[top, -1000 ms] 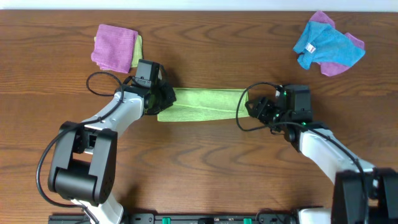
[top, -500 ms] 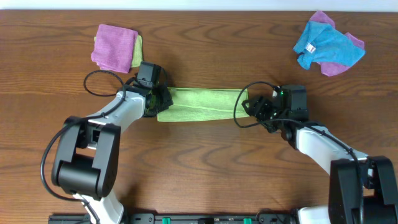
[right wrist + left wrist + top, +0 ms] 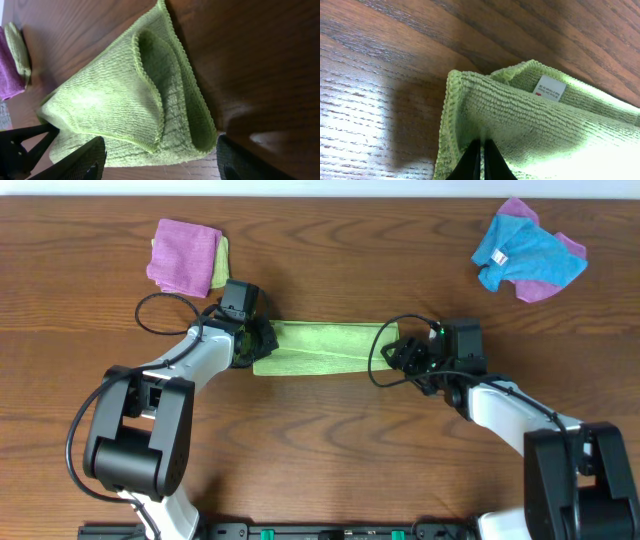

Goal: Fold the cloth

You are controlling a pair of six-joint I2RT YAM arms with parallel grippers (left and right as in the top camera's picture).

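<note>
White links, black joints, looped cables (green light)

Wood-grain table. A lime-green cloth is laid mid-table as a folded strip. A purple folded cloth is seen far left, a blue cloth far right.

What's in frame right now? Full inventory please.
lime-green cloth: 1, bright green, folded strip at mid-table between the arms
white tag: 1, white, on the lime-green cloth's left end
purple folded cloth: 1, purple, far left
yellow-green cloth: 1, showing at the purple folded cloth's right edge
blue cloth: 1, bright blue with a white label, crumpled, far right
purple crumpled cloth: 1, purple, peeking out from under the blue cloth
table: 1, brown wood
left fingers: black, shut on the lime-green cloth's left end
right fingers: black, open, at its right end
</note>
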